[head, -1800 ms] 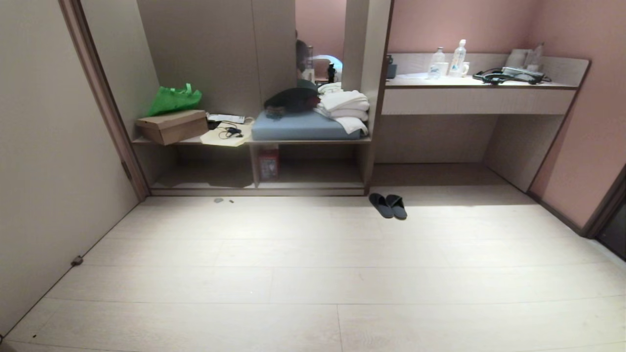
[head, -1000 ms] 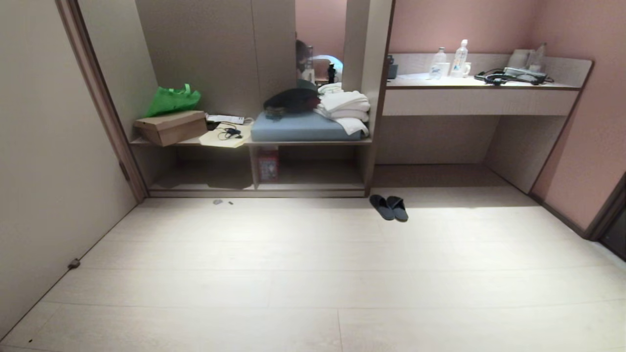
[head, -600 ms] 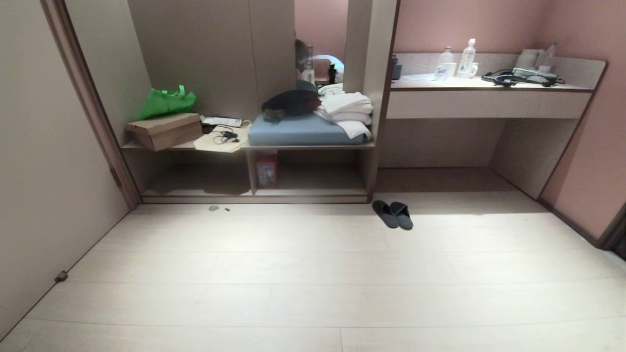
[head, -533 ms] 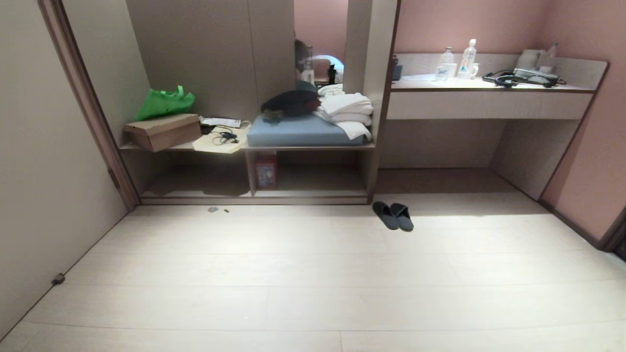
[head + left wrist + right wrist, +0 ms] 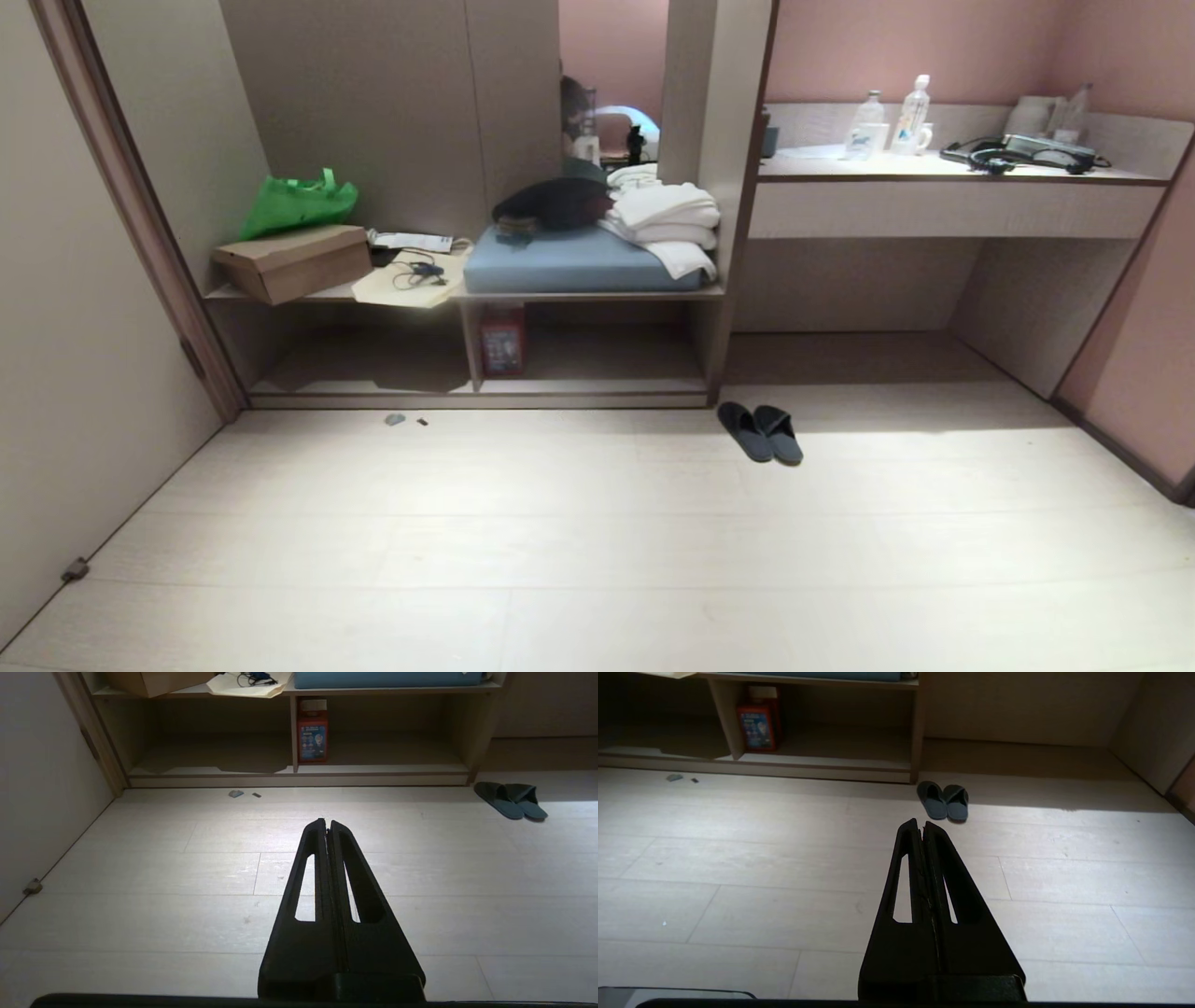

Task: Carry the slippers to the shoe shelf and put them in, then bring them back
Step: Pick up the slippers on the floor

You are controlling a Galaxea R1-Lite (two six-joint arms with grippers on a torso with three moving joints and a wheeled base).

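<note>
nearest me is bare pale floor (image 5: 597, 579); neither of my arms shows from my head, only from the wrist cameras; my left claw (image 5: 326, 822) is pressed fully together with nothing in it, tips pointing out over the boards; my right claw (image 5: 922, 823) is just the same, pinched tight and empty (so nothing is picked up yet); farther out, at about one o'clock from the middle of my head view, the slippers (image 5: 760, 432) lie side by side on the floor, touching each other, just beyond the right-hand end of the low unit and not inside it; from my right wrist they sit almost dead ahead at twelve o'clock, well beyond the tips; beyond them, at about eleven o'clock, the shoe shelf (image 5: 597, 385) stands open, its pale bottom board bare except for a red box (image 5: 502, 342) against the divider; as i judge it the job is barely begun: reaching the slippers, grasping, shelving and bringing them back are all still to do.
</note>
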